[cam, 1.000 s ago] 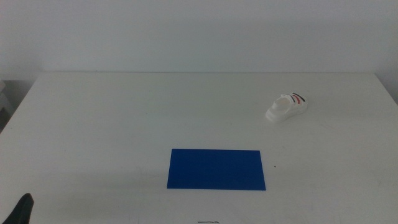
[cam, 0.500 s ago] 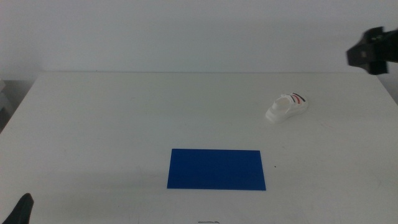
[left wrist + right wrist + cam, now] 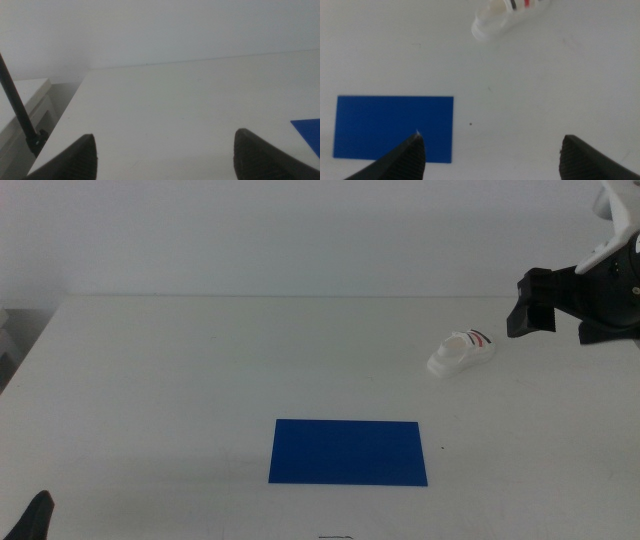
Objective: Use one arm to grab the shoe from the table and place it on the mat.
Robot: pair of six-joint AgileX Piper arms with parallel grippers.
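Note:
The white shoe (image 3: pixel 461 352) with red and dark stripes lies on the table (image 3: pixel 200 370) at the right rear. The blue mat (image 3: pixel 347 451) lies flat near the front middle. My right arm comes in from the upper right; its gripper (image 3: pixel 545 315) hangs in the air just right of and above the shoe, not touching it. In the right wrist view the gripper (image 3: pixel 492 152) is open and empty, with the shoe (image 3: pixel 507 15) ahead and the mat (image 3: pixel 395 127) off to one side. My left gripper (image 3: pixel 35 520) waits at the front left corner, open and empty in its wrist view (image 3: pixel 165 157).
The table's left edge and a dark thin rod (image 3: pixel 20 115) show in the left wrist view, along with a corner of the mat (image 3: pixel 310 131). A white wall stands behind the table.
My right arm has come into view from the upper right and moved down and left toward the shoe. The shoe, mat and left gripper have not moved.

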